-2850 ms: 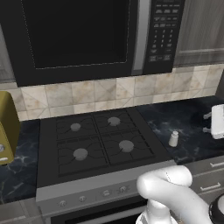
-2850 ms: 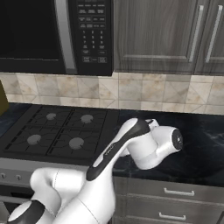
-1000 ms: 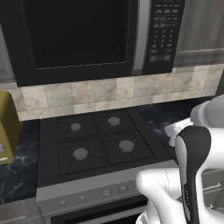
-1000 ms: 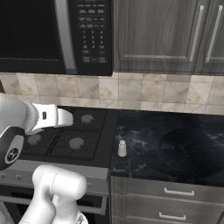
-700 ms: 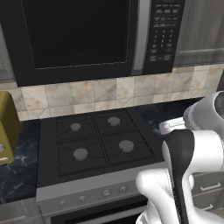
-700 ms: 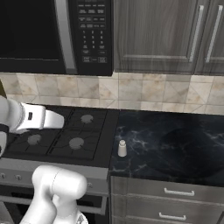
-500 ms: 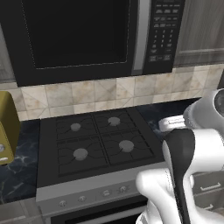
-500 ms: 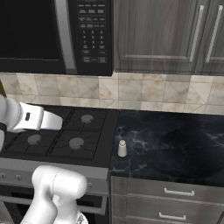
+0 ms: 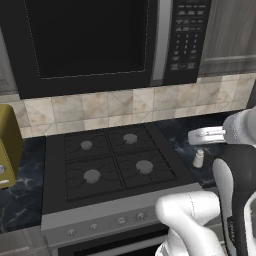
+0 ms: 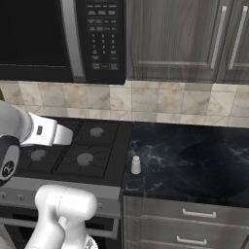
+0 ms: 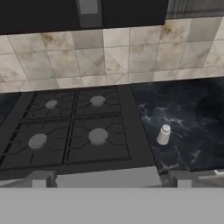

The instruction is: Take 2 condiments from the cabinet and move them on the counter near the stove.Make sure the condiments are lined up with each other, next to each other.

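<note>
On counter (image 10: 194,160), at stove's (image 10: 73,151) 3 o'clock, shaker (image 10: 136,165) is stood upright; gripper (image 11: 109,178) is spread wide, nothing held.

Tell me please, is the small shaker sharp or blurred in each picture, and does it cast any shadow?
Left base view: shaker small, soft-edged, no clear shadow on the counter. Right base view: soft-edged too. Hand view: slightly blurred, its shadow hard to tell on dark stone.
</note>
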{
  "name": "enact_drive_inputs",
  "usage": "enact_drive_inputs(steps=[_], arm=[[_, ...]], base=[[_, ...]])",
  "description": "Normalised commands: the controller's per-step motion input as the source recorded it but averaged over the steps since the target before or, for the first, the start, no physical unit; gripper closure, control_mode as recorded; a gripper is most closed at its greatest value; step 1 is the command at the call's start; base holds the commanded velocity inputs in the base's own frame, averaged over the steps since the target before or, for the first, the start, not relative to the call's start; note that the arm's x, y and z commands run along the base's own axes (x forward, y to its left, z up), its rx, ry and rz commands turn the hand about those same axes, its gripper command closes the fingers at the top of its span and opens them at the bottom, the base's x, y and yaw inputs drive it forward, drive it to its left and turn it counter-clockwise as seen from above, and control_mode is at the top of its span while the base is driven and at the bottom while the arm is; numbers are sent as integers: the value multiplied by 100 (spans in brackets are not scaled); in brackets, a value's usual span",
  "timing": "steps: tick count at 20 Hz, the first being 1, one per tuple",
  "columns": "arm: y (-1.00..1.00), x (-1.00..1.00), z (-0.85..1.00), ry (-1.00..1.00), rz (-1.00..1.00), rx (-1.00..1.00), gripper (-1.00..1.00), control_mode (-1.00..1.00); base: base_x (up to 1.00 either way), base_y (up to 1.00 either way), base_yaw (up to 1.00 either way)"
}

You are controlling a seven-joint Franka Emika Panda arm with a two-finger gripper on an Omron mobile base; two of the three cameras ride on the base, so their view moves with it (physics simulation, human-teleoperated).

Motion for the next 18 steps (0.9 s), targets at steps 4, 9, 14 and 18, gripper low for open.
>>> enact_drive_inputs(steps=[4,9,14,18], arm=[[0,-10,0,-15,15,4,-100,-100],[0,-18,0,-19,11,0,-100,-100],[0,-13,0,-4,2,0,-100,-100],[0,0,0,0,0,0,-100,-100]], base=[[0,0,0],[0,0,0],[0,0,0],[0,0,0]])
